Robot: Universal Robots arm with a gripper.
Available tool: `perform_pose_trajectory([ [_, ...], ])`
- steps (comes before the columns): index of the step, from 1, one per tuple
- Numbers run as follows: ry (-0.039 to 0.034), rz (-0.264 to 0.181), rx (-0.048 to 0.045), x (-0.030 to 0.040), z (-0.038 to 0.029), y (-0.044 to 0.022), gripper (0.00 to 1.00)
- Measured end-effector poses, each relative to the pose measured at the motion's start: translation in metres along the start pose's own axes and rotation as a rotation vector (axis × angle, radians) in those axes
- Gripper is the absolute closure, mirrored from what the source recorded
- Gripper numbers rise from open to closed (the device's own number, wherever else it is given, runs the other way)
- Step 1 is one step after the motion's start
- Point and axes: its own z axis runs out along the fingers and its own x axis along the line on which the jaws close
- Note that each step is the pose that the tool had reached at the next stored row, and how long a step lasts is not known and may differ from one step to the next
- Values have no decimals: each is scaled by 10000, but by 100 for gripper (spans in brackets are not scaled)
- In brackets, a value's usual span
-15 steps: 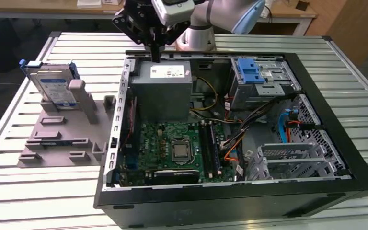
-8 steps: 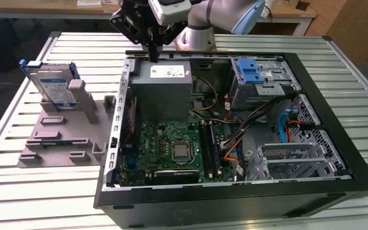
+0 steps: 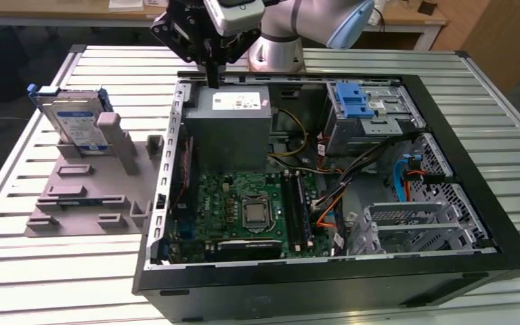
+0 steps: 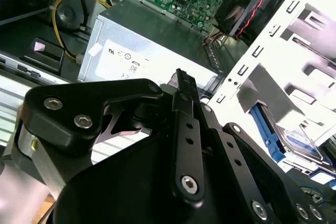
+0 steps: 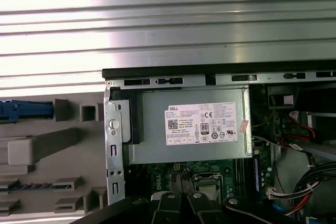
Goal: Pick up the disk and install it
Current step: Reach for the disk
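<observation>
Our hand hangs clenched and empty above the power-supply box. The disk stands on edge in the fixture block, well off to the hand's side. We judge it stiff, weighty and shock-sensitive, best gripped across its blue rails.

This looks like a robotics lab or test workshop. A slatted aluminium worktop carries an open desktop computer case lying on its side, boards and cables exposed. Beside it, a grey fixture block has the disk standing in it. A robot arm rises at upper centre, and wooden desks line the frame's top.
</observation>
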Motion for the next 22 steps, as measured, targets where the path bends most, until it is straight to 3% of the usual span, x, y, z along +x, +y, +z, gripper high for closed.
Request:
perform_pose_trajectory([
  [22, 0, 0, 0, 140, 0, -10, 89],
])
